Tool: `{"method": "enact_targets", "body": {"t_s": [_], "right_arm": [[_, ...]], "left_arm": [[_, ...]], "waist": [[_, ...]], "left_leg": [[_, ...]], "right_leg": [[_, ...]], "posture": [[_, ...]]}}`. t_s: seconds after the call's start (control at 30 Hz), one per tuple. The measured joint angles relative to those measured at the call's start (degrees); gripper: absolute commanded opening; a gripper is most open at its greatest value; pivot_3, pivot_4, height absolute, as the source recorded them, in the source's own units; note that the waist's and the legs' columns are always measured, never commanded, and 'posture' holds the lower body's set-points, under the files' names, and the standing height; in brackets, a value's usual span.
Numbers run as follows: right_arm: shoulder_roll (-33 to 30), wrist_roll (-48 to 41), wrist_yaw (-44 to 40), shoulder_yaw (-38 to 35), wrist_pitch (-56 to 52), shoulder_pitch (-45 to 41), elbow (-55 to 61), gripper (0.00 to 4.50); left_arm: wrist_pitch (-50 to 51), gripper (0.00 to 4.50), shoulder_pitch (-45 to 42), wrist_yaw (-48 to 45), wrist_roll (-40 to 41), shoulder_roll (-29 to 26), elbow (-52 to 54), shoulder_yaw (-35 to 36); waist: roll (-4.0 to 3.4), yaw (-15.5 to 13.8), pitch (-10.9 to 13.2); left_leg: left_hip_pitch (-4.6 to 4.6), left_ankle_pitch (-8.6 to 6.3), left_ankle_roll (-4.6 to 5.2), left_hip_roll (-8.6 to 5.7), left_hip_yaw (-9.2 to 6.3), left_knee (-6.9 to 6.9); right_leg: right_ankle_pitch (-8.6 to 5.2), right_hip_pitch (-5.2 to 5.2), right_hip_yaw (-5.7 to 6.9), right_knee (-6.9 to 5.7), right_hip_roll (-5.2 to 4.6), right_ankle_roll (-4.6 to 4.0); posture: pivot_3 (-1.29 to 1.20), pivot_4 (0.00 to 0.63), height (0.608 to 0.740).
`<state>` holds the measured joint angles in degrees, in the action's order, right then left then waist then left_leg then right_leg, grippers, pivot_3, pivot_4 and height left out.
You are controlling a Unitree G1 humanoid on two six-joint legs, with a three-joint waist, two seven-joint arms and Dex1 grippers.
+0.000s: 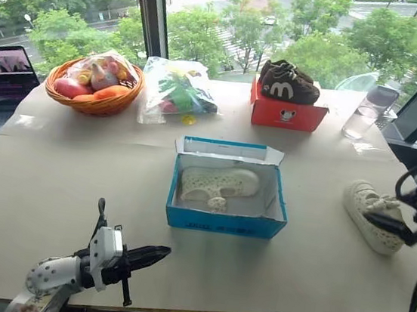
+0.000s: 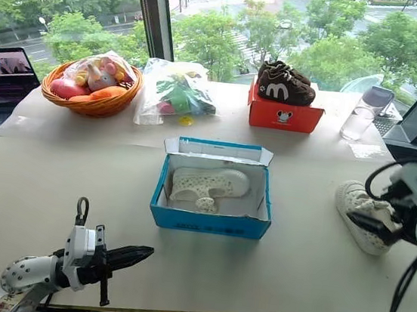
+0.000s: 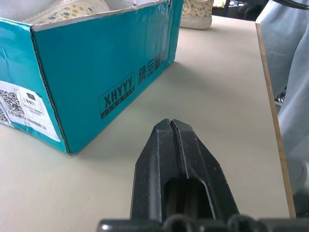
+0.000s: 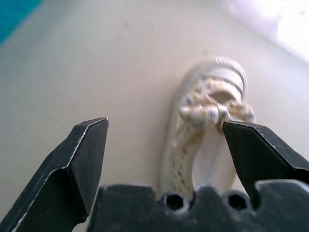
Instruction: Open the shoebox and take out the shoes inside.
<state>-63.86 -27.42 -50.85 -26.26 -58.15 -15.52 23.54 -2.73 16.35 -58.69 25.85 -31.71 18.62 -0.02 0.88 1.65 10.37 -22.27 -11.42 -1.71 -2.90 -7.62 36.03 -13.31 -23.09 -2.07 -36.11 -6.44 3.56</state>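
Evidently halfway — one shoe [image 1: 372,214] set on table [image 1: 75,185], right gripper [image 4: 164,140] spread wide above it, left gripper [image 3: 171,123] clenched empty near shoebox [image 1: 225,220] — second shoe [image 1: 216,184] inside.

A paper-covered table [image 1: 75,185] stands against tall windows [image 1: 219,5] (dark frames), with green trees [image 1: 321,48] and daylight outside.

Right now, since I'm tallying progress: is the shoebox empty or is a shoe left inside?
Not empty. The open shoebox holds one cream shoe; the other cream shoe lies on the table to its right.
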Motion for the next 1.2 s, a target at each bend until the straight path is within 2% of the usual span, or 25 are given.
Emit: {"method": "enact_targets", "body": {"t_s": [0.07, 0.1, 0.2, 0.3, 0.37, 0.57, 0.7, 0.77, 0.9, 1.03, 1.2], "right_arm": [[7.4, -4.6, 3.5, 3.9, -4.1, -9.7, 2.7, 4.43], [13.4, -6.4, 6.3, 6.5, -7.0, -13.9, 3.5, 4.43], [24.1, -8.3, 13.0, 14.6, -13.9, -16.4, 3.7, 4.43], [30.3, -9.4, 17.7, 15.9, -18.9, -17.3, 1.6, 4.43], [30.6, -10.0, 18.6, 15.8, -21.2, -18.1, 0.7, 4.43], [31.0, -14.3, 17.2, 15.2, -27.5, -23.6, -5.0, 4.43], [26.9, -18.7, 12.6, 17.0, -32.3, -27.5, -7.4, 4.43], [26.8, -20.6, 11.2, 18.0, -33.6, -30.6, -8.6, 4.43], [32.0, -20.8, 12.9, 20.5, -33.8, -33.4, -12.8, 4.43], [38.5, -18.6, 16.3, 26.0, -33.9, -35.1, -18.6, 4.43], [37.6, -17.6, 16.4, 29.1, -33.9, -36.0, -23.3, 4.43]], "left_arm": [[0.0, 0.0, 0.0, 0.3, 0.0, 0.0, 0.3, 0.1], [0.1, 0.0, -0.1, 0.5, 0.0, 0.1, 0.4, 0.0], [0.1, 0.0, -0.1, 0.9, 0.0, 0.3, 0.7, -0.1], [0.1, 0.0, 0.4, 1.5, 0.0, 0.4, 0.8, -0.1], [0.1, 0.0, 0.5, 1.9, 0.0, 0.5, 0.8, -0.1], [0.4, 0.0, 0.4, 2.3, 0.0, 0.6, 1.3, -0.7], [0.4, 0.0, 0.2, 2.3, 0.0, 0.6, 1.2, -1.1], [0.4, 0.0, -0.2, 2.3, 0.0, 0.6, 1.2, -1.2], [0.4, 0.0, -0.7, 2.4, 0.0, 0.7, 1.2, -1.4], [0.5, 0.0, -1.0, 2.8, 0.0, 0.7, 1.2, -1.7], [0.6, 0.0, -0.9, 3.2, 0.0, 0.7, 1.3, -1.8]], "waist": [[0.15, 0.4, 0.0], [0.34, 0.6, -0.1], [0.45, 0.1, -0.1], [0.43, -1.2, -0.1], [0.42, -1.4, -0.1], [0.4, -0.7, -0.1], [0.38, -0.5, -0.1], [0.38, -0.2, -0.1], [0.37, 0.2, -0.2], [0.36, 0.6, -0.2], [0.36, 0.5, -0.2]], "left_leg": [[0.04, 0.0, 0.0, 0.12, 0.0, -0.05], [0.1, 0.0, -0.01, 0.18, 0.0, -0.05], [-0.01, 0.0, -0.01, 0.07, -0.06, -0.03], [-0.61, 0.01, 0.0, -0.19, -0.06, 0.12], [-0.81, 0.01, 0.0, -0.21, -0.06, 0.23], [-0.55, 0.03, 0.03, 0.0, 0.03, 0.23], [-0.56, 0.03, 0.03, 0.05, 0.07, 0.22], [-0.55, 0.02, 0.04, 0.09, 0.09, 0.21], [-0.55, 0.03, 0.04, 0.08, 0.1, 0.22], [-0.56, 0.03, 0.03, 0.06, 0.1, 0.22], [-0.58, 0.03, 0.03, 0.02, 0.09, 0.21]], "right_leg": [[0.0, 0.04, 0.01, 0.04, 0.1, -0.01], [0.03, 0.0, 0.0, 0.06, 0.16, -0.04], [0.11, -0.26, -0.01, 0.08, 0.15, -0.15], [0.46, -0.97, -0.11, 0.01, -0.02, -0.44], [0.56, -1.11, -0.11, 0.03, -0.02, -0.41], [0.45, -0.94, -0.11, 0.02, 0.14, -0.19], [0.46, -1.02, -0.13, 0.0, 0.18, -0.21], [0.49, -1.0, -0.13, 0.01, 0.2, -0.26], [0.53, -1.0, -0.14, -0.01, 0.21, -0.31], [0.69, -1.06, -0.19, -0.08, 0.21, -0.56], [0.69, -1.07, -0.23, -0.07, 0.21, -0.54]], "posture": [[0.0, 0.15, 0.74], [0.0, 0.15, 0.74], [0.0, 0.15, 0.74], [0.0, 0.15, 0.74], [0.0, 0.15, 0.74], [0.0, 0.15, 0.74], [0.0, 0.15, 0.74], [0.0, 0.15, 0.74], [0.0, 0.15, 0.74], [0.0, 0.15, 0.74], [0.0, 0.15, 0.74]]}}
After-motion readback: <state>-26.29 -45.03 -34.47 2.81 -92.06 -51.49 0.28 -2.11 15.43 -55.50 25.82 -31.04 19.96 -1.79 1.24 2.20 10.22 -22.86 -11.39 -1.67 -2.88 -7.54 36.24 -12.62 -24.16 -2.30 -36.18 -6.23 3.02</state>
